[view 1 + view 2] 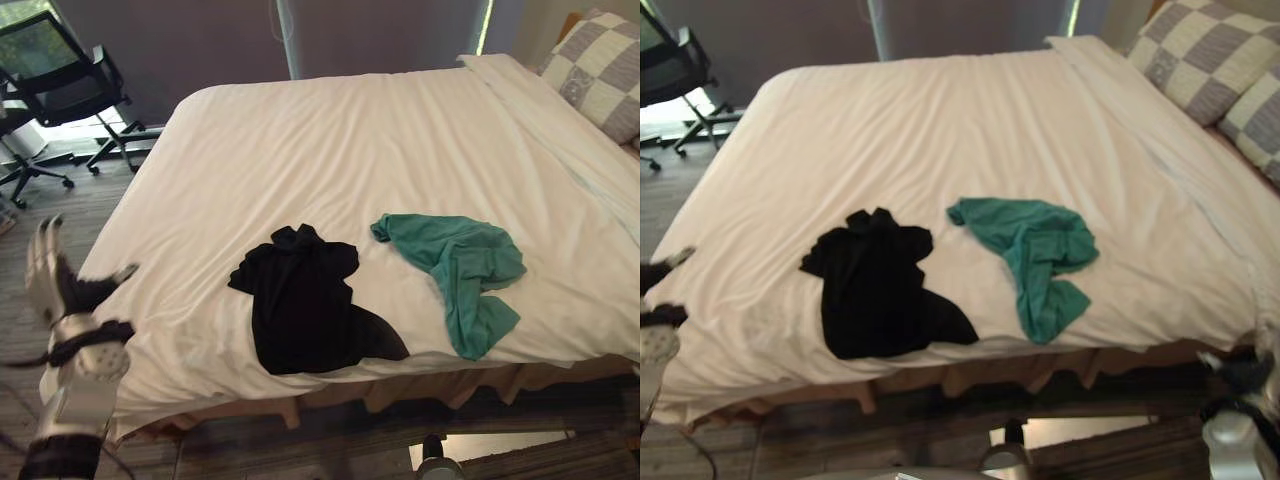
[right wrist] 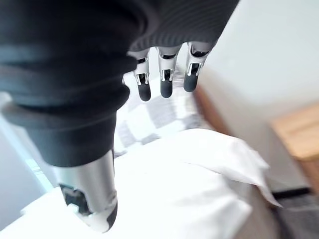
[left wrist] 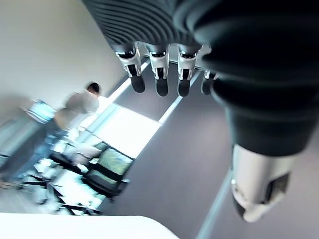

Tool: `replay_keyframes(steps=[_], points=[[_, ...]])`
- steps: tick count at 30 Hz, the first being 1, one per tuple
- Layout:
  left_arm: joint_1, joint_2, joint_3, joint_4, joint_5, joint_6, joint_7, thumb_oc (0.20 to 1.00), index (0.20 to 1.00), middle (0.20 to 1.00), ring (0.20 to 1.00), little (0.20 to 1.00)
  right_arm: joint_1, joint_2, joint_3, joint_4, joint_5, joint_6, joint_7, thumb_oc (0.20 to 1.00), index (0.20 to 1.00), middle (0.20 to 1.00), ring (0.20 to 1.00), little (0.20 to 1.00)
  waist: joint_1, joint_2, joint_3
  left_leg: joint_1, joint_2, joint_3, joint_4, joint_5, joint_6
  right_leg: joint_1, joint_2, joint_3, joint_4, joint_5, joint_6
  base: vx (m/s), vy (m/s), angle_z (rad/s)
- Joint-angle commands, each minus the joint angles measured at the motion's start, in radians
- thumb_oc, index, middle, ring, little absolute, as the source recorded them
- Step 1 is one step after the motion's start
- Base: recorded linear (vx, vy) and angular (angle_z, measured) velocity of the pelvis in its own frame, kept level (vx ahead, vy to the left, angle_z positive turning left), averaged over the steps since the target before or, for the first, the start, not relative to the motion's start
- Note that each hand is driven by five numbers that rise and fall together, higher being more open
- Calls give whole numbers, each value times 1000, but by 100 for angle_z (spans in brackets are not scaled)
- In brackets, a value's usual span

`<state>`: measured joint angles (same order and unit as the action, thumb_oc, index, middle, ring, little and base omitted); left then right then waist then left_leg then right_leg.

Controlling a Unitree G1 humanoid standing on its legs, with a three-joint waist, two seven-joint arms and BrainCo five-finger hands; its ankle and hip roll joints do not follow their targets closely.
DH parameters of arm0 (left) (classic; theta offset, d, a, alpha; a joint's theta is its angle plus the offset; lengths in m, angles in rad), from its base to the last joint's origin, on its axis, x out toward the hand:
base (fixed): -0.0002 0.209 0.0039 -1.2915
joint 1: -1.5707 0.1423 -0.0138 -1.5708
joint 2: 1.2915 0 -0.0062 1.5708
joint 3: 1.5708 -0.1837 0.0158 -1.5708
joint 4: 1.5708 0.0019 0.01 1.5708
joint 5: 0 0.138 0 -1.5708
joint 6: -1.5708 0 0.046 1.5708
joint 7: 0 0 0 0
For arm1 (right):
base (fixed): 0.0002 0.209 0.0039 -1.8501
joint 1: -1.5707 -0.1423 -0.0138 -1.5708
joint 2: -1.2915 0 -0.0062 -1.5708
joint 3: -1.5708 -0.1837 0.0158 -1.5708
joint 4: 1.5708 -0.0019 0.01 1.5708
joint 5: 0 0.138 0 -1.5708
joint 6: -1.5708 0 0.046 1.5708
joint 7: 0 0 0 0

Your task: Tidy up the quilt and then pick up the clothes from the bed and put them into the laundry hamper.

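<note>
A wide bed covered by a smooth cream-white quilt filled the middle of the room, its cloth side hanging in folds below the near hem. On the near part of the quilt lay two garments: a crumpled black cotton top toward the left and a rumpled teal-green cloth garment just to its right, the two lying apart with a strip of bare quilt between them. The green piece trailed down close to the near edge of the quilt. At the far right, grey-and-cream checked pillows rested at the head of the bed, beside a folded-back band of white sheet. Beyond the far left corner a black mesh office chair on castors stood on the grey wood-look floor, before dark grey curtains that left a bright slit of window. The left hand was raised off the left corner of the bed, its fingers straight and spread and holding nothing. The right hand was likewise empty, fingers extended and relaxed by the near right edge of the bed. In the left wrist view a blurred person stood far off by the window.
</note>
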<state>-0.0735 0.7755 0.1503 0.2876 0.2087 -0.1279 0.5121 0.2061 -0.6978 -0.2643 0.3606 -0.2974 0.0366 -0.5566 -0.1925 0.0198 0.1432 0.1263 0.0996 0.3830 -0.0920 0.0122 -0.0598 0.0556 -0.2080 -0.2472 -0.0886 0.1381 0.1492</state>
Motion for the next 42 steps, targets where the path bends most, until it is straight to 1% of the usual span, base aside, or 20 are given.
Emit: replay_keyframes(steps=[1,2,3,5,7,8,13,19,20,21,22,23,27,31,33,37,38,39,41,42], points=[[-156,19,-110,84,-8,-42,-75,1000,1000,1000,1000,1000,-148,-121,73,-30,-205,-22,59,1000,1000,1000,1000,1000,6,-12,33,93,42,59,5,-69,-49,-3,-16,27,43,-90,50,50,-37,-9],[-242,-18,-228,135,-3,-26,-115,1000,1000,1000,1000,1000,-228,-151,155,-56,-235,-28,88,1000,1000,1000,1000,1000,0,-17,37,94,41,67,5,-68,-49,-4,-15,34,40,-86,50,27,-20,-11],[-249,-18,-231,141,-4,-27,-114,1000,1000,1000,1000,1000,-233,-151,156,-53,-235,-28,88,1000,1000,1000,1000,1000,1,-17,39,94,41,67,5,-68,-49,-5,-15,34,41,-86,50,-39,-10,-10],[-416,-148,-424,235,-33,16,-171,1000,1000,1000,1000,1000,-432,-160,335,-91,-245,-14,109,1000,1000,1000,1000,1000,-6,-25,101,50,38,73,5,-48,-49,-76,-12,63,58,-68,52,-207,15,-8],[-420,-148,-423,239,-34,14,-170,1000,1000,1000,1000,1000,-439,-161,339,-86,-244,-14,107,1000,1000,1000,1000,1000,-6,-24,102,48,38,75,5,-47,-48,-81,-12,65,60,-68,52,-144,8,-16],[-485,-209,-482,319,-16,52,-179,1000,1000,1000,1000,1000,-499,-149,407,-116,-264,-7,122,1000,1000,1000,1000,1000,-8,-32,138,12,39,76,5,-29,-50,-124,-11,76,68,-58,53,-162,-4,-25],[-636,-298,-588,595,116,149,-198,1000,1000,1000,1000,1000,-559,-148,451,-140,-244,7,120,1000,1000,1000,1000,1000,-10,-54,206,-93,52,65,5,19,-56,-221,-12,75,102,-53,50,-110,-43,3],[-654,-339,-611,777,213,206,-226,1000,1000,1000,1000,1000,-636,-173,485,-85,-225,24,112,1000,1000,1000,1000,1000,7,-63,245,-134,60,53,6,36,-59,-255,-13,56,121,-56,49,-46,-39,5],[-617,-347,-605,825,235,221,-244,743,743,743,743,743,-696,-204,494,-45,-217,34,110,1000,1000,1000,1000,1000,27,-66,263,-152,65,48,8,43,-62,-269,-15,51,132,-58,48,-29,-32,9],[-617,-347,-603,826,235,221,-244,580,580,580,580,580,-701,-204,499,-42,-215,33,109,1000,1000,1000,1000,1000,26,-65,263,-152,65,48,8,43,-62,-270,-15,52,133,-58,47,-32,-53,3],[-594,-346,-592,829,227,221,-248,319,319,319,319,319,-733,-218,510,-5,-205,38,106,1000,1000,1000,1000,1000,35,-64,268,-161,68,45,9,47,-64,-276,-17,48,137,-58,46,-15,-63,7],[-532,-336,-575,803,208,210,-246,200,200,200,200,200,-804,-251,537,64,-190,50,106,1000,1000,1000,1000,1000,59,-56,280,-176,71,38,10,54,-67,-283,-21,37,140,-58,44,-18,-90,0],[-318,-286,-522,631,93,131,-239,200,200,200,200,200,-999,-317,651,245,-165,62,120,1000,1000,1000,1000,1000,116,-28,292,-217,76,18,9,76,-78,-303,-27,14,137,-54,40,-7,-94,6],[-150,-266,-480,474,25,88,-242,200,200,200,200,200,-1117,-310,708,367,-105,52,128,1000,1000,1000,1000,1000,155,-6,293,-241,79,11,5,88,-84,-311,-26,-6,130,-56,35,-4,-44,17],[-39,-257,-433,396,-65,51,-257,200,200,200,200,200,-1199,-273,770,510,-69,44,172,1000,1000,1000,1000,1000,188,12,299,-257,87,-4,5,96,-88,-319,-22,-22,136,-61,30,-10,-74,9],[2,-260,-426,320,-124,29,-262,200,200,200,200,200,-1243,-205,793,686,-19,37,194,1000,1000,1000,1000,1000,210,31,302,-258,88,-27,5,86,-99,-310,-22,-41,150,-86,37,31,-54,19],[18,-258,-415,225,-174,7,-279,200,200,200,200,200,-1227,-167,780,771,10,39,213,1000,1000,1000,1000,1000,222,43,307,-262,88,-36,5,89,-100,-306,-24,-58,159,-93,36,-29,-22,36],[24,-256,-410,187,-209,-3,-288,200,200,200,200,200,-1215,-151,774,803,20,39,227,925,925,925,925,925,226,48,309,-261,88,-38,5,89,-100,-303,-25,-65,162,-95,36,-40,-26,38],[31,-258,-402,110,-265,-25,-304,200,200,200,200,200,-1168,-123,741,840,55,38,257,200,200,200,200,200,231,55,310,-258,87,-46,5,87,-99,-290,-27,-79,162,-99,37,-17,-9,33],[30,-256,-399,71,-287,-28,-316,200,200,200,200,200,-1139,-109,728,845,63,34,265,200,200,200,200,200,233,58,307,-254,87,-50,5,85,-99,-281,-28,-87,159,-101,38,-3,-1,30]])
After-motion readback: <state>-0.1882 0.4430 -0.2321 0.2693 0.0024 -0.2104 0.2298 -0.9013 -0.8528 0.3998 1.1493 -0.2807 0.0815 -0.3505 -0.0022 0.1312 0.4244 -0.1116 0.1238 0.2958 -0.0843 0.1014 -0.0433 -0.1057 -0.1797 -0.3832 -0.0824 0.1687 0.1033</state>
